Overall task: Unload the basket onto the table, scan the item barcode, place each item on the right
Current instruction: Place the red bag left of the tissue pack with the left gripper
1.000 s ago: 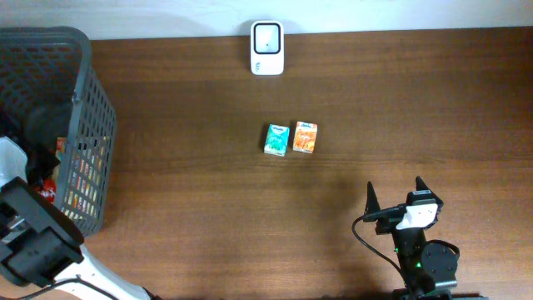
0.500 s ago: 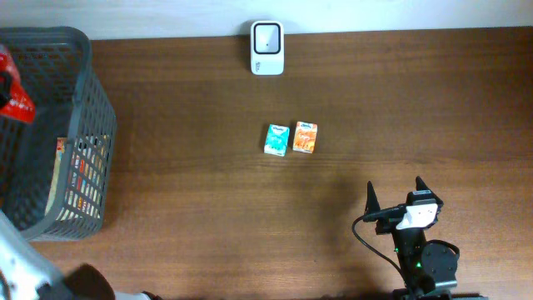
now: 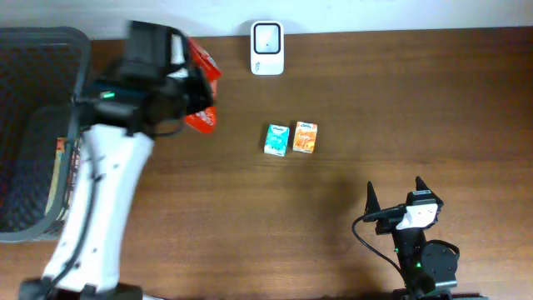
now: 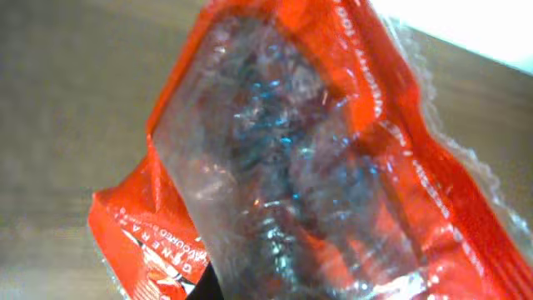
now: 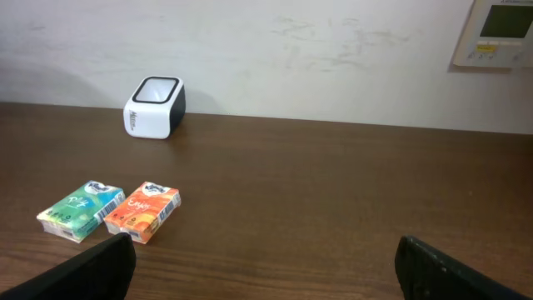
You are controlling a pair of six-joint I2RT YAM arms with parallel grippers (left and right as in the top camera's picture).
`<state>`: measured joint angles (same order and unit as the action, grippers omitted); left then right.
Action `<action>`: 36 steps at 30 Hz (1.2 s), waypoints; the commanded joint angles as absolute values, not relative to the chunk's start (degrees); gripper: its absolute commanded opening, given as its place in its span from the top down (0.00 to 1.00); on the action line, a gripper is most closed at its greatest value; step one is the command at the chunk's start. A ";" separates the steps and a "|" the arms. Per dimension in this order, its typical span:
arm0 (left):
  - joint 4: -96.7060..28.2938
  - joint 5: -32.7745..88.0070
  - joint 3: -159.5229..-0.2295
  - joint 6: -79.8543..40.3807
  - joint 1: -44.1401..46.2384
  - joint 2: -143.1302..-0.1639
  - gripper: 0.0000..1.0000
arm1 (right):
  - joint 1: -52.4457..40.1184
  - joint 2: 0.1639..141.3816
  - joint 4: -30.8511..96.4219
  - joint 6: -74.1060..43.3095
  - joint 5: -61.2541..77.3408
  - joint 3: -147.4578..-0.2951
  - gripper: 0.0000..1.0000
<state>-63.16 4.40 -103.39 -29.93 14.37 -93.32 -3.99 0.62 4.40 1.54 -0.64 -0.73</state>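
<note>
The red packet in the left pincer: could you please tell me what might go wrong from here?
1. The red packet is slick, crinkled film, apparently gripped by the left pincer near one edge, so it may slip or swing.
2. No barcode shows in the left wrist view and the clear window glares, so the scanner might fail to read it unless the packet is turned.

Left arm (image 3: pixel 100 192) is being held stretched forward, its white link slanting from the near-left corner toward the far side. Left gripper (image 3: pixel 190 87) is being held clamped on a red packet (image 3: pixel 202 79), fingers being mostly hidden by it. Right arm (image 3: pixel 433 262) is being held folded low at the near right. Right gripper (image 3: pixel 396 196) is being held with jaws fully apart, fingertips pointing toward the far side.
</note>
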 commanded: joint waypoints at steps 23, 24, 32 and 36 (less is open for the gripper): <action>-56.71 2.61 -104.60 -31.57 23.07 -116.33 0.01 | -3.68 0.25 4.67 1.23 -1.32 -0.32 0.02; -58.22 2.55 -107.70 -28.84 22.41 -114.43 0.01 | -3.68 0.25 4.67 1.23 -1.32 -0.32 0.01; -68.42 -26.48 -115.85 -27.11 9.72 -94.61 0.01 | -3.68 0.25 4.67 1.23 -1.32 -0.32 0.02; -69.71 -21.96 -115.85 -27.07 -6.55 -91.20 0.01 | -3.68 0.25 4.67 1.23 -1.32 -0.32 0.02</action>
